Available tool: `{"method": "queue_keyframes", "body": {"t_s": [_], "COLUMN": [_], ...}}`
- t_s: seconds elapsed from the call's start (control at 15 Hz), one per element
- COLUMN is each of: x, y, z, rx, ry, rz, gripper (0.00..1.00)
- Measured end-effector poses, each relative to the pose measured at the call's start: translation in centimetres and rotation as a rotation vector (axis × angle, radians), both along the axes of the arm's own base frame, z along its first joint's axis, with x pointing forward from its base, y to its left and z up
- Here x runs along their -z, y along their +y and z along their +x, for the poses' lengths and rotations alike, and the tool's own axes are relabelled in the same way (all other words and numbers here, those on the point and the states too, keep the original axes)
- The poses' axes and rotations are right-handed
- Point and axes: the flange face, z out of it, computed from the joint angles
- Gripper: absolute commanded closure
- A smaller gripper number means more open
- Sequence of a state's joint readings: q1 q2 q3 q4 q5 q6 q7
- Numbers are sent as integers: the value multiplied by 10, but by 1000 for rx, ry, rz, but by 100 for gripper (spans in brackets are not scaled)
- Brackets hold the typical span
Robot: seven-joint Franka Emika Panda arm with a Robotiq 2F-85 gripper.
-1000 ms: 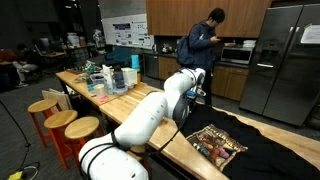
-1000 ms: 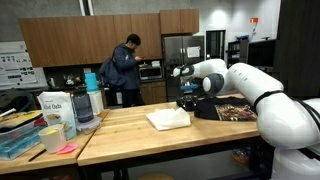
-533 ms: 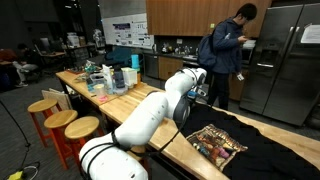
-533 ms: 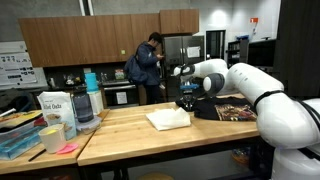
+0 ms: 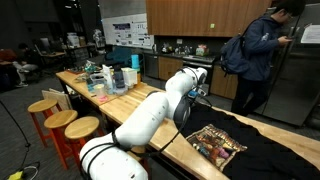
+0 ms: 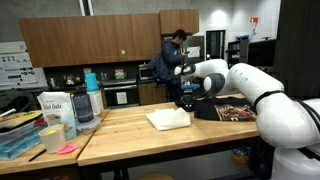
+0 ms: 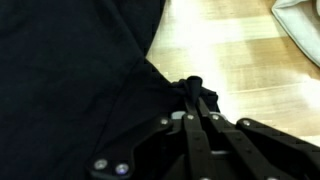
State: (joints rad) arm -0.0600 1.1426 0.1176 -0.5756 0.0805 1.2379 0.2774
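The gripper (image 7: 194,92) is clamped shut on a small fold at the edge of the black cloth (image 7: 70,70) covering one end of the tabletop (image 7: 240,50), so thin a bite may slip out.

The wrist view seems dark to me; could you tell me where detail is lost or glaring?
Wrist view: the tool and the black cloth merge, dark on dark; the wooden table shines with soft glare; the white cloth at the corner is blurred. In an exterior view, the person looks slightly soft.
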Motion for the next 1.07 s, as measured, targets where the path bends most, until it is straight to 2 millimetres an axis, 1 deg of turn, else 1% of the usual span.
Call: {"method": "queue_keyframes", "body": {"t_s": [0.07, 0.2, 0.4, 0.53, 0.67, 0.8, 0.93, 1.07], "x": [-4, -20, -57, -86, -113, -136, -150, -155], "y": [0, -1, -10, -27, -53, -86, -123, -165], "z": [1, 4, 7, 7, 6, 1, -4, -11], "rx": [-7, -12, 3, 29, 66, 113, 165, 215], "ry": [-11, -44, -111, -159, -201, -239, -271, -302], "rz": [6, 10, 7, 3, 4, 19, 38, 63], "gripper": [99, 99, 99, 99, 99, 99, 99, 99]}}
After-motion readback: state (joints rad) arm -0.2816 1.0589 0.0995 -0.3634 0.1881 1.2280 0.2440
